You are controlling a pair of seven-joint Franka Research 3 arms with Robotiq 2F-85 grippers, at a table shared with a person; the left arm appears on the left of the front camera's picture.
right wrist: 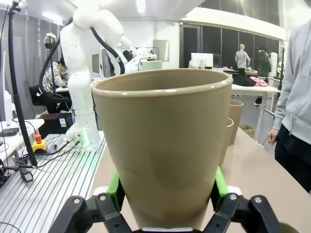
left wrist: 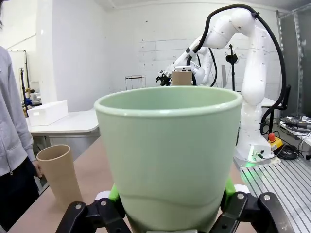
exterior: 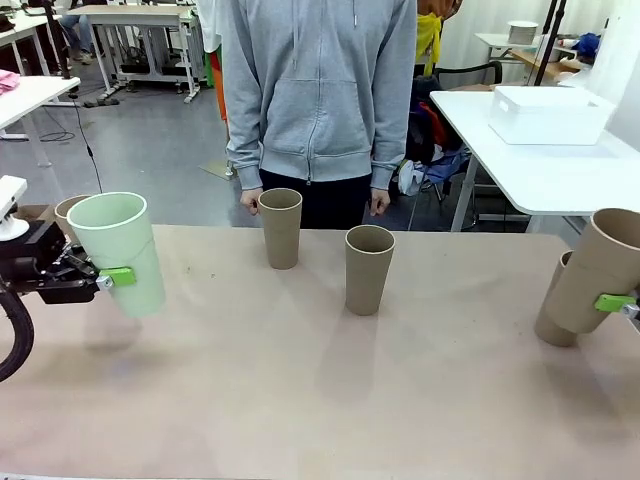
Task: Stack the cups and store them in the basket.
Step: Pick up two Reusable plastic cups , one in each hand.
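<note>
Over the table's left side, the left gripper pinches the leaning mint cup low on its wall. At the right edge, the right gripper clamps a tilted tan cup, with another cup just behind it. Two upright cups stand mid-table before the person. The basket sits on a far table to the right.

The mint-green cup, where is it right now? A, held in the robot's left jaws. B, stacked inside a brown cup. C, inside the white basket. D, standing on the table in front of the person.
A: the mint-green cup is clamped, tilted, in the left jaws, with a green pad pressed against each side of it.
</note>
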